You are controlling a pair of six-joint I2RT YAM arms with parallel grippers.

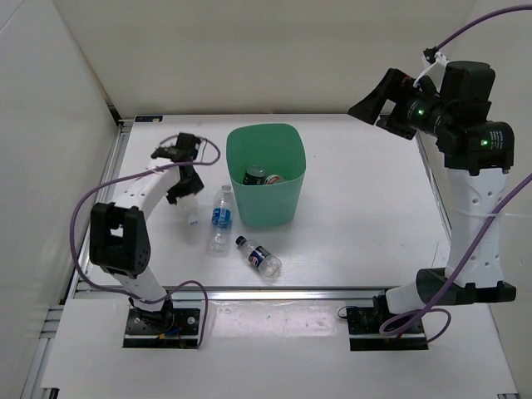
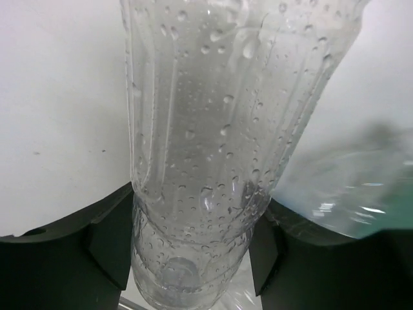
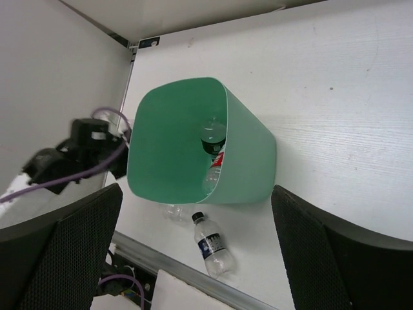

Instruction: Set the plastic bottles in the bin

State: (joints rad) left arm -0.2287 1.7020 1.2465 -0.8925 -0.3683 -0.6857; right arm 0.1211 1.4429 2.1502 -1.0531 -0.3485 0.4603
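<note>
Top external view first: the left gripper is down at the table. The mint-green plastic bin with the rounded-square rim sits off to the right of its jaws, and two bottles are showing inside. A clear plastic bottle with a blue label lies between those jaws and the bin. Another clear one with a dark label and black cap lies nearer the arm bases. The right gripper hangs high, well apart from everything.

Left wrist view: a clear, label-free plastic bottle beaded with droplets runs straight between the jaws. Both dark fingers are pressed against its sides, so it's clamped. Can't tell which end they're near. My guess is it's light, thin-walled and squashy, maybe slippery if those drops are on the outside. So squeeze across the ribbed body, firmly but not hard enough to crush it.

Right wrist view: jaws wide apart, nothing between them, bin below and ahead of them.
</note>
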